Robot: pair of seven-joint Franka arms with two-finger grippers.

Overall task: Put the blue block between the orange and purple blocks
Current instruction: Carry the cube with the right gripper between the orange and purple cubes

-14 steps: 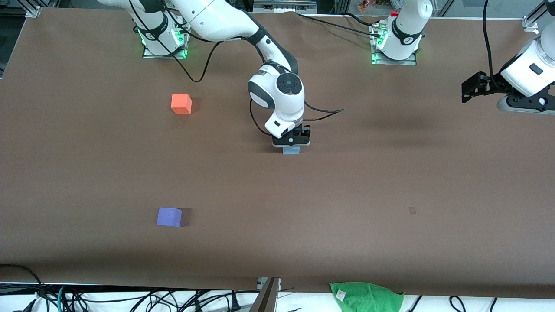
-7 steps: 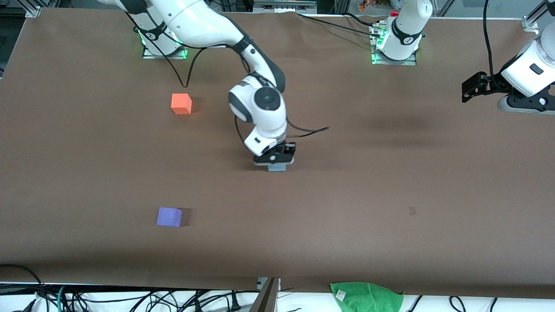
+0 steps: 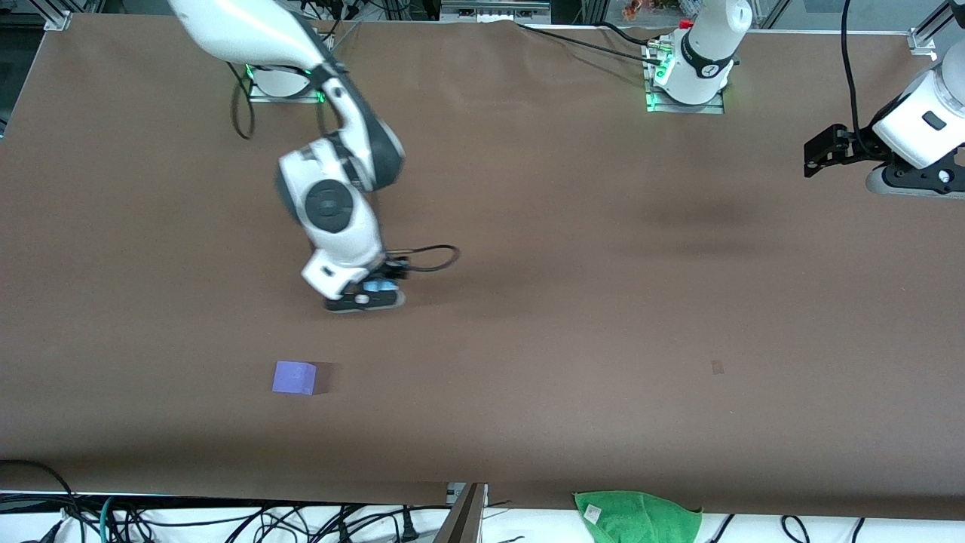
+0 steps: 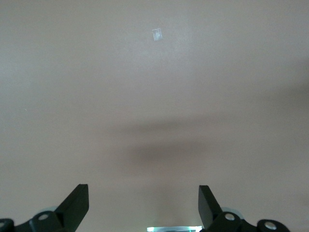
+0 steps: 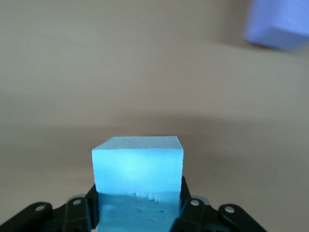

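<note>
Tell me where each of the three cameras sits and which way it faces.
Front view: high across the table, facing both arms; shows the purple block.
Left wrist view: on the waiting left arm, facing bare table; open left gripper shows.
Right wrist view: on the right arm; right gripper shut on the blue block.
Shared: front and right wrist views both show the purple block.

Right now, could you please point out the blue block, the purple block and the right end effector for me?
blue block (image 5: pixel 138 164): right wrist view, on its lit front face.
purple block (image 3: pixel 294 378): front view, on its top face.
right end effector (image 5: pixel 137 212): right wrist view, midway between its fingertips.
</note>
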